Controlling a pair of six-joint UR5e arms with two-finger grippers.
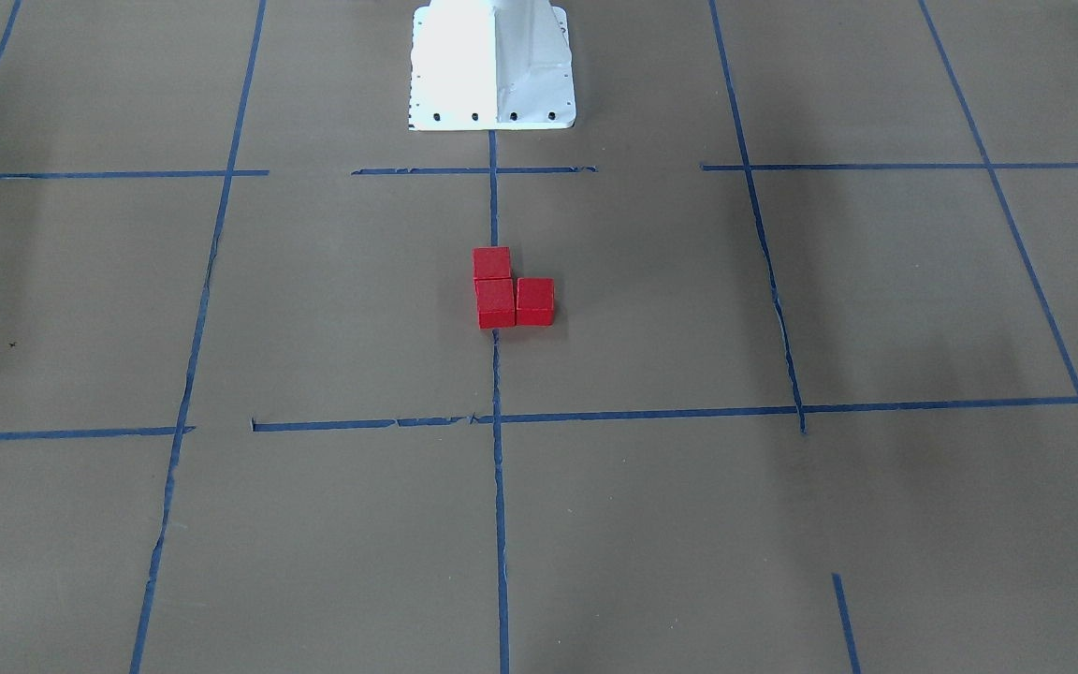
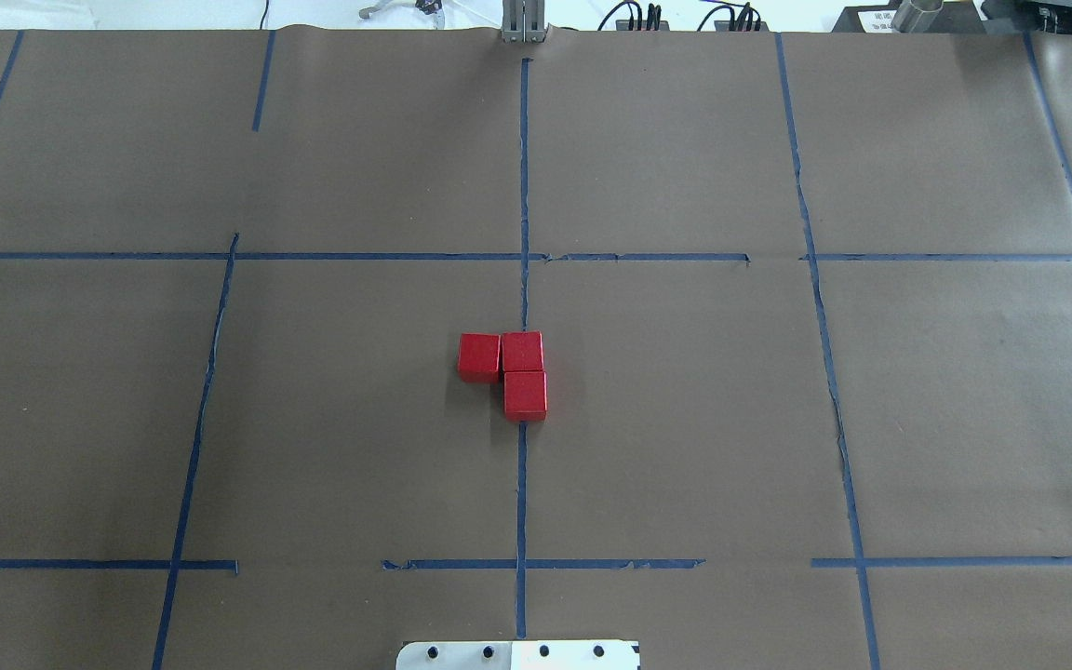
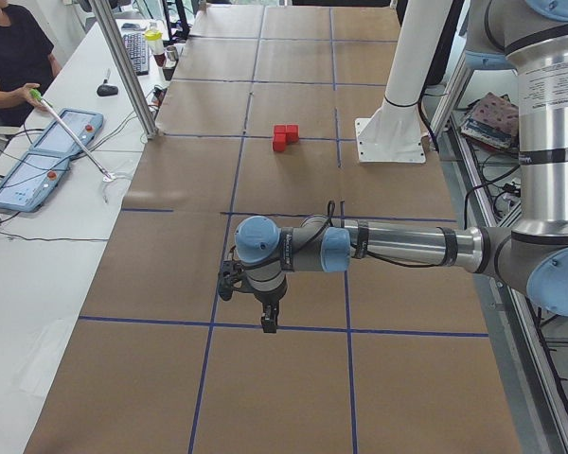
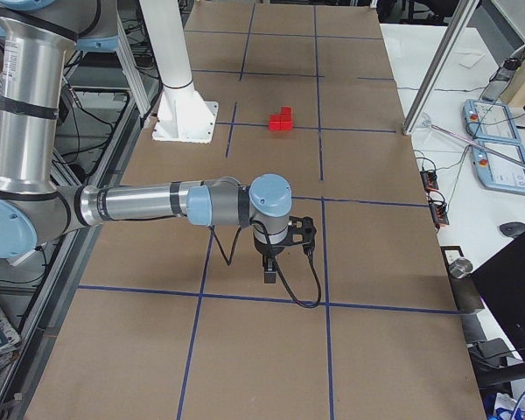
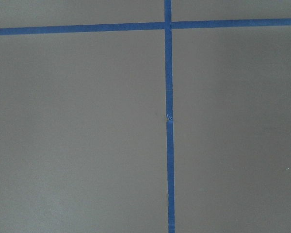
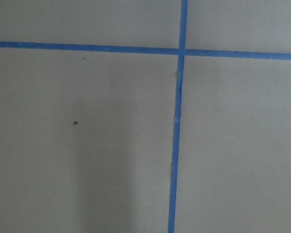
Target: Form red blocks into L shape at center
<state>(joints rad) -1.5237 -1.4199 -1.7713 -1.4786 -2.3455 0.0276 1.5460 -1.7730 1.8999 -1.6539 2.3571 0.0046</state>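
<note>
Three red blocks (image 2: pixel 510 372) lie touching in an L shape in the center cell (image 2: pixel 666 409), on and beside its vertical blue tape line. They also show in the front-facing view (image 1: pixel 508 290), the left side view (image 3: pixel 284 136) and the right side view (image 4: pixel 282 119). My left gripper (image 3: pixel 267 324) shows only in the left side view, far from the blocks, over bare paper. My right gripper (image 4: pixel 269 276) shows only in the right side view, also far from them. I cannot tell whether either is open or shut. Both wrist views show only paper and tape.
A white pedestal (image 1: pixel 492 65) stands at the table's near edge behind the center cell. An operator (image 3: pixel 14 57) sits at a side desk with control panels (image 3: pixel 47 161). A metal post (image 3: pixel 128 66) stands at the table's far edge.
</note>
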